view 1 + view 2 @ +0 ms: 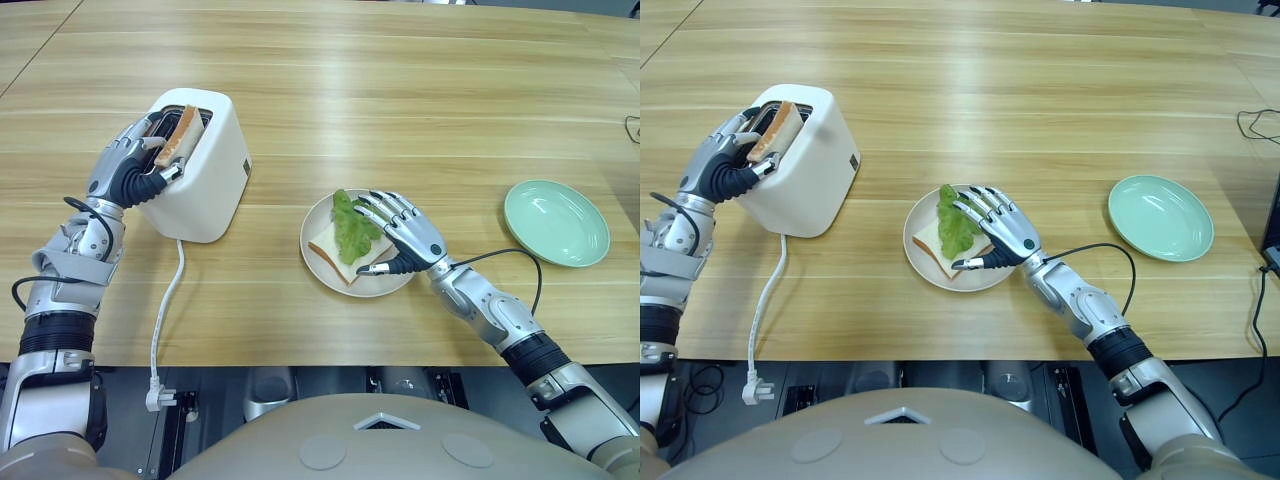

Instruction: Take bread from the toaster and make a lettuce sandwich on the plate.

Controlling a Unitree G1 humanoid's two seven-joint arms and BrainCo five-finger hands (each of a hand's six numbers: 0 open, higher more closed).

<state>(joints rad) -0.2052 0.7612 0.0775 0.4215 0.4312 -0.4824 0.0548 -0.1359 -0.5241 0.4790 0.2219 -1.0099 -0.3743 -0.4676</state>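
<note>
Bread count stands at two: one toasted, brown-crusted bread slice (183,133) poking up from the slot of the white, round-cornered plastic toaster (205,180), and one pale square bread slice (328,254) lying flat on the round beige plate (315,268). We see a single ruffled green lettuce leaf (350,228) on top of that flat slice. Plates, two: the beige one near the middle of the table, and a glossy mint-green shallow plate (556,222) well apart to the right with nothing on it. One toaster, one white power cord (165,300) trailing from it over the table's near edge. Now the hands: our left hand (135,155) is up at the toaster's top, fingers open around the raised slice. Our right hand (410,235) sits over the beige plate, fingers spread and only gently curved, fingertips above the lettuce, grasping nothing. All of it rests on a light, long-grained wooden table (400,100).
</note>
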